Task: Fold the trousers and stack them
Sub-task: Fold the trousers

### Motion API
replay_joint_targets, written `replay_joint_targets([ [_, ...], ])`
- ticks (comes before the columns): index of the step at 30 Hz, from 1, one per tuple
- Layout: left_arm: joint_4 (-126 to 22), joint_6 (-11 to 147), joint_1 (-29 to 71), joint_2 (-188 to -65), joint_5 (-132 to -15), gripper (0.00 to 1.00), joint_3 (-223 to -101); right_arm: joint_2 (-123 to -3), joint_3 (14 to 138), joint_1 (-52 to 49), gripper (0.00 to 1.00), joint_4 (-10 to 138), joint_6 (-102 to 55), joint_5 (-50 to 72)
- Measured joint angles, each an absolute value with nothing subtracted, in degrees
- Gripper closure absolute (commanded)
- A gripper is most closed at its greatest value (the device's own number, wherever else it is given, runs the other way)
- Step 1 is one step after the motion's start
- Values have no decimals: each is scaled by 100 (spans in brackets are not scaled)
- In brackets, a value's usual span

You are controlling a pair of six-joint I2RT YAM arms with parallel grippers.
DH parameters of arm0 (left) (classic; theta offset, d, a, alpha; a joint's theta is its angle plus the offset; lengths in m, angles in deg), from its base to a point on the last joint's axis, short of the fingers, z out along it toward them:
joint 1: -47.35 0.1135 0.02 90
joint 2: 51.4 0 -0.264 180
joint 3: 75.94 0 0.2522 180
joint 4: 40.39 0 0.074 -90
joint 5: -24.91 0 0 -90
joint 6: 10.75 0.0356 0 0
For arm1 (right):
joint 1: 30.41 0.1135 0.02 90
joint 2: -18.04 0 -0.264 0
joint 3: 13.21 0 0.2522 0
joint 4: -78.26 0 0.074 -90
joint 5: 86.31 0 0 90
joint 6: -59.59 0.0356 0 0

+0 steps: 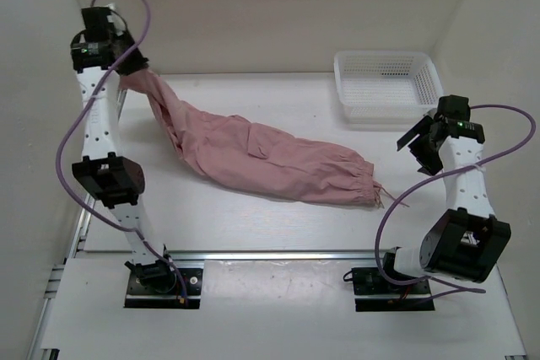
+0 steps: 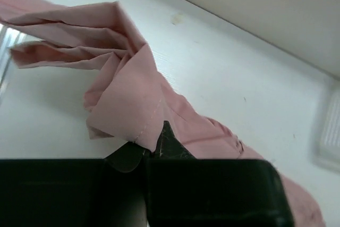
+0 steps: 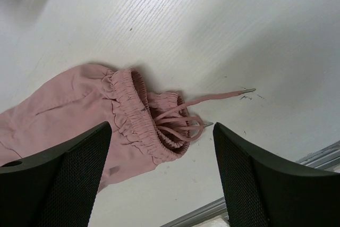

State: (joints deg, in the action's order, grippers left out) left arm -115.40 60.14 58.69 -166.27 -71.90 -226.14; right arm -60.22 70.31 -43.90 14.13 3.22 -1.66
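Evidently, left pincer (image 1: 126,63): clenched on one end of the trousers (image 1: 270,153), held above the far-left corner of the desk (image 1: 253,225), probably to draw the cloth straight for folding.
Trousers: slanting from that corner toward the desk's right edge (the gathered end lies flat).
Right pincer (image 1: 426,145): released, hovering over the gathered end, seemingly placed to take it.
Basket (image 1: 384,56): far-right corner.
Count: two pincers, one pair of trousers, one basket.

We find no readable text, label, brand, number or sign anywhere in these views.
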Motion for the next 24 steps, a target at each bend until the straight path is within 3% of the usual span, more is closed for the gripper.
replay_joint_targets([
  [6,-11501,6409,3919,-15757,-7044,90,-21270,-5685,7003,-4390,18,1348,322,-76],
  [9,-11354,6344,2612,-15307,-7044,48,-19735,-5476,6909,-4390,18,1341,320,-61],
  [11,-11402,6263,1954,-15219,-7059,0,-18922,-5382,6845,-4390,18,1321,318,-61],
  [13,-11588,6110,1486,-15287,-6891,0,-18400,-5334,6806,-4390,18,1297,318,-59],
  [16,-12001,6016,1248,-15399,-6408,0,-18328,-5314,6791,-4390,18,1295,318,-37],
  [17,-12089,5994,1268,-15396,-6240,6,-18402,-5296,6786,-4390,18,1295,316,-30],
  [18,-12187,5972,1307,-15396,-6087,16,-18553,-5281,6782,-4390,18,1291,316,-17],
  [19,-12211,5939,1335,-15396,-5984,43,-18704,-5253,6782,-4390,18,1286,316,0],
  [21,-12226,5915,1401,-15394,-5840,72,-19089,-5176,6762,-4390,18,1286,316,42],
  [23,-12178,5946,1429,-15392,-5807,90,-19416,-5082,6716,-4390,18,1278,298,75],
  [24,-12152,5952,1410,-15392,-5816,90,-19517,-5043,6703,-4390,18,1251,285,90],
])
